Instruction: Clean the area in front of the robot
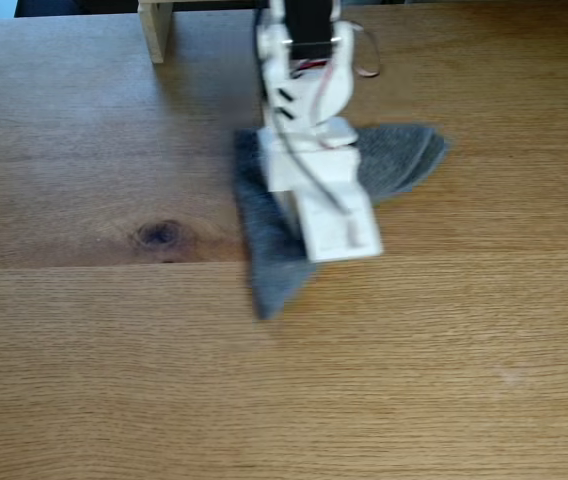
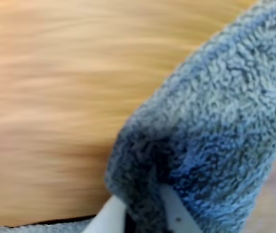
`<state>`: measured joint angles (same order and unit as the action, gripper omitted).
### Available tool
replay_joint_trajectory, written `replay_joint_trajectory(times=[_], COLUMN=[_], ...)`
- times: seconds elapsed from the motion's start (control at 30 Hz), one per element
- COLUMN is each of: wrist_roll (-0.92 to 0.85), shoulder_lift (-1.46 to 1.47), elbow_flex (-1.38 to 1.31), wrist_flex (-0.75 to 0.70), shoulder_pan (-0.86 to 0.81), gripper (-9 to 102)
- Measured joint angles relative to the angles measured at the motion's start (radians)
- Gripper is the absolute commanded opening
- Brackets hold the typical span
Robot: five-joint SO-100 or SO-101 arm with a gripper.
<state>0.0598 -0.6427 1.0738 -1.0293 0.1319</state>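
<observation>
In the wrist view, two pointed white fingers [image 2: 110, 218] rise from the bottom edge, and a fold of grey terry cloth [image 2: 215, 136] is bunched between them: the pincer [image 2: 145, 213] is pinching the cloth. From that pinch the cloth fans up and to the right across the frame, its looped pile sharp, while the table [image 2: 55, 97] behind it shows as a light-brown smear with its grain blurred.

In the fixed view the near part of the table [image 1: 264, 400] is bare oak with fine grain. A long straight plank seam [image 1: 84, 266] crosses it, and a dark knot [image 1: 159, 234] sits just above the seam on the left. Near the middle, the cloth [image 1: 269, 265] lies on the wood, one corner pointing toward the camera just below the seam, and another lobe spreading out to the right. The white boxy pincer [image 1: 339, 235] stands over the cloth, its lower end down on the fabric and slightly blurred. Farther back, the arm's white body [image 1: 304, 90] carries black parts and thin red and black wires [image 1: 364, 55]. At the far edge, left of the arm, stands a pale wooden post [image 1: 156, 30].
</observation>
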Motion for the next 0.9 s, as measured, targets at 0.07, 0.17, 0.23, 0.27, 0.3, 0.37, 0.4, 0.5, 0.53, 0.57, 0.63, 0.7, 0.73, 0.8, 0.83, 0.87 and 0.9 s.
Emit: replay_joint_trajectory(times=[0.07,0.17,0.23,0.27,0.3,0.37,0.4,0.5,0.53,0.57,0.63,0.7,0.73,0.8,0.83,0.87,0.9], wrist_roll=[0.021,0.046,0.049,0.049,0.049,0.020,0.000,-0.057,-0.069,-0.087,-0.123,-0.164,-0.181,-0.198,-0.199,-0.199,-0.199], shoulder_lift=[-0.018,-0.032,-0.032,-0.032,-0.032,0.000,0.023,0.083,0.094,0.101,0.117,0.121,0.121,0.120,0.120,0.109,0.095], elbow_flex=[0.048,0.120,0.166,0.189,0.212,0.242,0.249,0.252,0.252,0.252,0.252,0.252,0.252,0.252,0.252,0.250,0.250], wrist_flex=[0.058,0.196,0.310,0.371,0.439,0.586,0.652,0.807,0.841,0.865,0.904,0.920,0.920,0.881,0.856,0.825,0.790], shoulder_pan=[0.078,0.161,0.183,0.183,0.183,0.172,0.155,0.095,0.072,0.052,-0.012,-0.087,-0.126,-0.201,-0.232,-0.261,-0.282], gripper=[0,0,0,0,0,0,0,0,0,0,0,0,0,0,0,0,0])
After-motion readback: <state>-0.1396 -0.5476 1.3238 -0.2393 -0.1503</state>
